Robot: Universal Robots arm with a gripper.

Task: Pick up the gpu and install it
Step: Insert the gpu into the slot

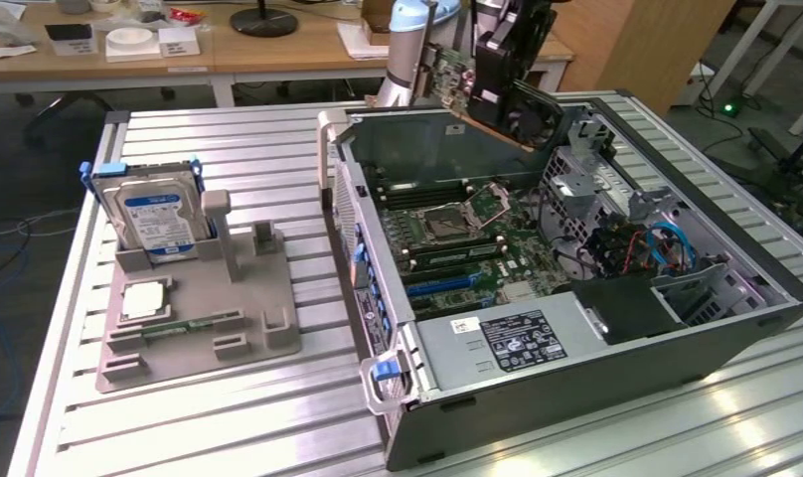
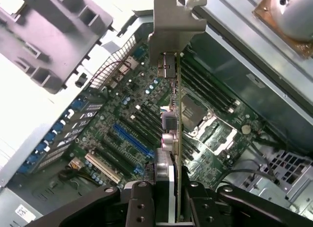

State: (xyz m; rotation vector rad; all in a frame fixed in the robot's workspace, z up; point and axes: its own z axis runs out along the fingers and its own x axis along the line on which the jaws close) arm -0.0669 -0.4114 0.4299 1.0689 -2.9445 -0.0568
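1. Where the slatted metal table [image 1: 216, 427] spreads across the exterior view, an open computer case [image 1: 574, 388] lies on its side toward 3 o'clock, with its motherboard [image 1: 468, 238] facing up.
2. A grey fixture tray [image 1: 196, 348] sits on the table at 9 o'clock from the case, well apart from it. A hard drive [image 1: 156, 219] with a blue label stands upright at the tray's 11 o'clock corner.
3. The gpu [image 1: 521, 99] hangs in the air at the case's 12 o'clock edge, above the rim and not seated in any slot.
4. In the wrist view the gpu [image 2: 171, 139] appears edge-on. Its long axis runs straight out from the claw toward the top of the frame, and the silver bracket [image 2: 173, 26] is at the far end, pointing away from the fingers.
5. The gripper [image 2: 171, 207] is closed tight on the middle of the card, one black finger [image 2: 139, 202] pressed against each flat face.
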